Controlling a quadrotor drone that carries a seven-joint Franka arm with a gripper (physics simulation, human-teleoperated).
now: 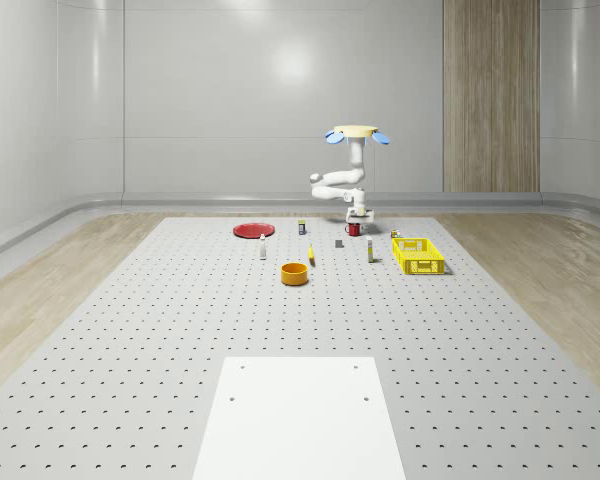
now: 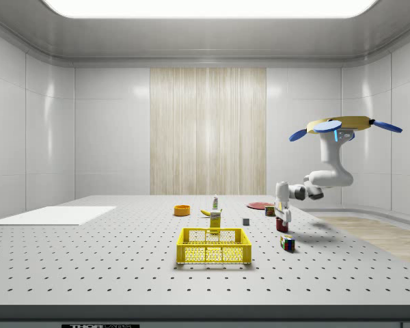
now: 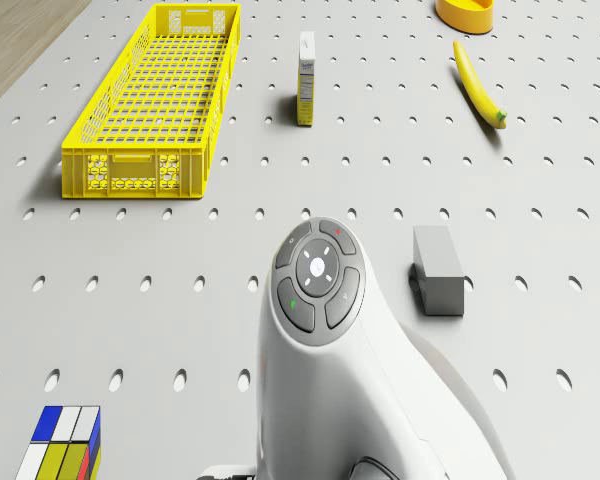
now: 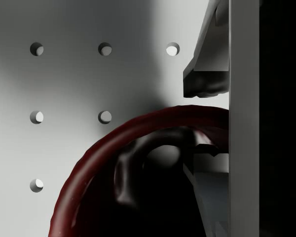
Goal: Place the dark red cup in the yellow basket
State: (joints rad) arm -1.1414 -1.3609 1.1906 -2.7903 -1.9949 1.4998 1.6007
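Nearest to us in the whole-scene view lies a white panel (image 1: 298, 415) set flat on the perforated table (image 1: 130, 330). Farther back we find an orange bowl (image 1: 295, 273), a banana (image 1: 311, 256) just behind it, a red plate (image 1: 252, 230) toward that view's left, and a small grey block (image 1: 339, 242) near the middle.

We see the drone (image 1: 357, 133) hovering above the table's far part, its white arm (image 1: 338, 186) folded down beneath it. The gripper (image 2: 282, 216) is lowered onto the dark red cup (image 1: 354, 229), which stands on the table well apart from the yellow basket (image 1: 417, 255). In the wrist view one fingertip (image 4: 206, 81) sits outside the cup's rim (image 4: 138, 129) and the other reaches inside it, so the fingers straddle the wall; we cannot tell whether they press on it.

From the drone's own camera we look past the arm's wrist housing (image 3: 325, 290) to the grey block just beside it, a small carton (image 3: 306, 64) standing upright between the block and the long yellow basket (image 3: 158, 100), and the banana off toward the bowl. A multicoloured cube (image 3: 65, 440) lies near the arm on the basket's side. In the side view that cube (image 2: 286, 242) sits just in front of the cup, to the right of the basket (image 2: 214, 246).
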